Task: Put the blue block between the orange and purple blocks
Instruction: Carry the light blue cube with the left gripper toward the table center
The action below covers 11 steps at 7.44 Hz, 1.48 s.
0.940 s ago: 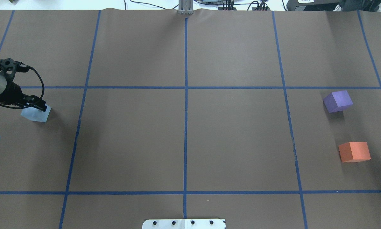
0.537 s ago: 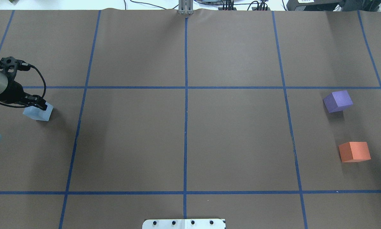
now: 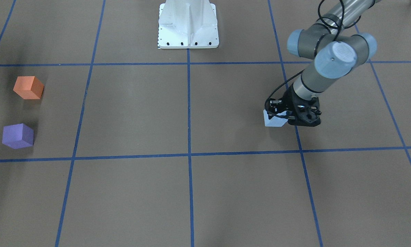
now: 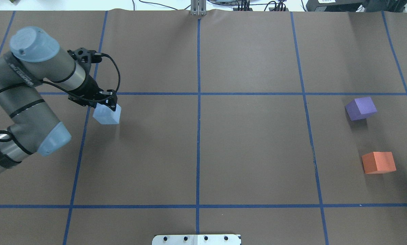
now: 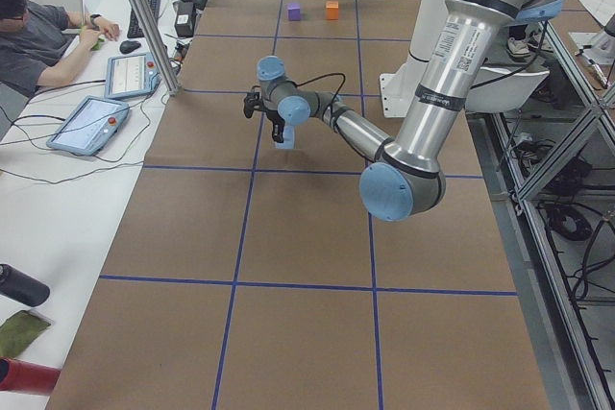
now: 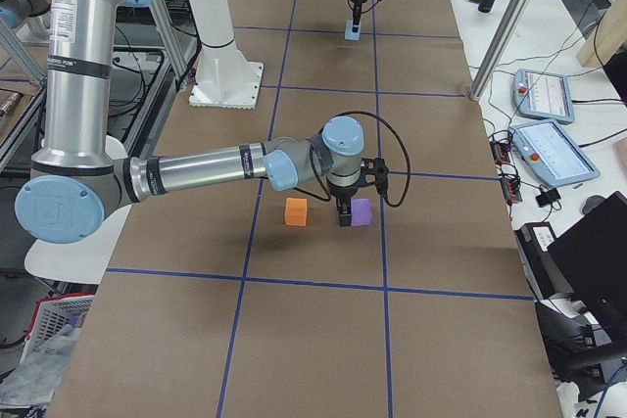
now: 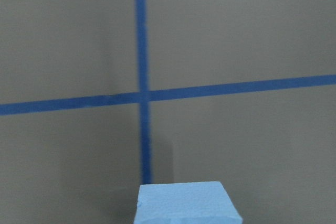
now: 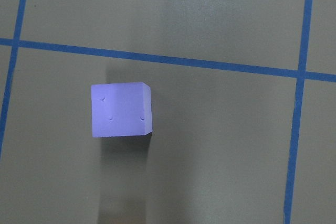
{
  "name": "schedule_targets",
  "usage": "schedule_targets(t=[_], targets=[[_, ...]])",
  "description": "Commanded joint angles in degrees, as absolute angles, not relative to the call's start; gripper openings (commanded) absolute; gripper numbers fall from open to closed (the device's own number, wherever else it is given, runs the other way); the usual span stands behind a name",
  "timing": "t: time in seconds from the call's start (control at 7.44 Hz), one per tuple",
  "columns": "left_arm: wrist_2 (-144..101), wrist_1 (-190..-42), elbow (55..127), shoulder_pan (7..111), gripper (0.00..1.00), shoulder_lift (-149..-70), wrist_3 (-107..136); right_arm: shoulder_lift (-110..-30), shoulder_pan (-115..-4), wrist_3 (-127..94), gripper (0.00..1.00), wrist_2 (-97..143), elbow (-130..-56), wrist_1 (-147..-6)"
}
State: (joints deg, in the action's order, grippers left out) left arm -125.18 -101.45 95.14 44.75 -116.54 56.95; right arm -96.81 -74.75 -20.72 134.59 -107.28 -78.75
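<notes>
Clamping the blue block (image 4: 107, 115) in its left pincer (image 4: 110, 104), the robot is holding it at the counter's (image 4: 251, 153) left side, well apart from the purple block (image 4: 360, 108) and orange block (image 4: 378, 162), while the right pincer is empty, though whether it is open or closed cannot be told.

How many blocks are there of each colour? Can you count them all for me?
blue block: 1
purple block: 1
orange block: 1
Total: 3 blocks

Three blocks (image 4: 106, 116) (image 4: 360, 108) (image 4: 378, 162), two arms (image 4: 50, 69) (image 6: 196, 168)
</notes>
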Motion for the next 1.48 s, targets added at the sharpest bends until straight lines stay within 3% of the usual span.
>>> schedule_targets(t=[0.0, 0.4, 0.67, 0.81, 0.94, 1.07, 1.34], targets=[[-121.1, -97.6, 91.7, 38.3, 0.07, -127.7, 66.8, -95.2, -73.5, -22.5, 1.00, 134.3, -107.3, -78.8], [-113.6, -98.2, 79.7, 32.2, 0.22, -139.5, 74.2, -95.1, -73.2, -23.6, 1.00, 134.5, -107.3, -78.7], [-112.9, -98.3, 78.6, 29.7, 0.31, -141.5, 75.1, -95.1, -73.1, -23.7, 1.00, 134.6, -107.3, -78.7], [-110.9, -98.3, 78.6, 28.8, 0.47, -141.9, 75.1, -95.1, -73.1, -23.7, 1.00, 134.6, -107.3, -78.7], [-108.4, -98.2, 78.6, 27.7, 0.86, -141.7, 75.1, -95.2, -73.1, -23.7, 1.00, 134.6, -107.3, -78.7], [-106.3, -98.2, 78.6, 27.0, 1.00, -141.7, 75.1, -95.1, -73.0, -23.7, 1.00, 134.6, -107.3, -78.7], [-106.8, -97.7, 81.1, 28.5, 1.00, -141.6, 74.2, -94.3, -71.4, -23.7, 1.00, 134.4, -108.9, -78.7]])
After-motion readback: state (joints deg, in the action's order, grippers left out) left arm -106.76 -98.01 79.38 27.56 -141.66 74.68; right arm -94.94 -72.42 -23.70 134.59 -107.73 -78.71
